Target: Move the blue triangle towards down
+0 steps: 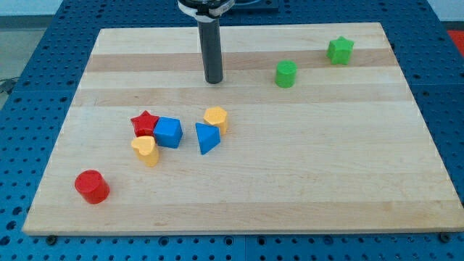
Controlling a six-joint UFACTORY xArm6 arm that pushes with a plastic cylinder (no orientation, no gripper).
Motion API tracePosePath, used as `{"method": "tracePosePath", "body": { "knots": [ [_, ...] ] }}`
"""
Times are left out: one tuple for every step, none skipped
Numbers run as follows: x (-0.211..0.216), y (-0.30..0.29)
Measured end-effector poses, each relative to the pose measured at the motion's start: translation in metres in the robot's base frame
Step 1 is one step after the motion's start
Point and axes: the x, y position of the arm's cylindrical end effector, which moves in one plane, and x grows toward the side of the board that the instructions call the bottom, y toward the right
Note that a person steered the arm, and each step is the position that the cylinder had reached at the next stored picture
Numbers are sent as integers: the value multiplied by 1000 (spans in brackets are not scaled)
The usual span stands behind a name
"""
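A pale wooden tabletop (304,181) fills the view, set on a blue pegboard. My end effector is a plain dark rod with nothing to open or close, and it holds nothing; my tip (214,81) rests on the wood near the view's top, left of centre, touching no block.

The blue triangle (206,138) sits left of centre, roughly midway down the board, well below my tip and a little to its left. It lies flat like a wedge, its straight edge on the view's left and its point aimed to the view's right; its long axis seems to run roughly top to bottom along that straight edge.

It belongs to a loose cluster: a yellow block (216,118) just above it, nearly touching, a blue cube (168,133) just to its left, then a red star (145,123) and a yellow heart (146,150). A red cylinder (91,186) stands apart at lower left. Two green blocks, one a cylinder (286,74), one a star (339,50), sit far off at upper right.

My tip being farther up the board than the triangle suits a push down the board, I judge (though the yellow block stands partly in the way).
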Motion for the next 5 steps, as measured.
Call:
{"method": "tracePosePath", "body": {
  "knots": [
    [52,-15],
    [68,-19],
    [103,-27],
    [106,-27],
    [131,-32]
  ]
}}
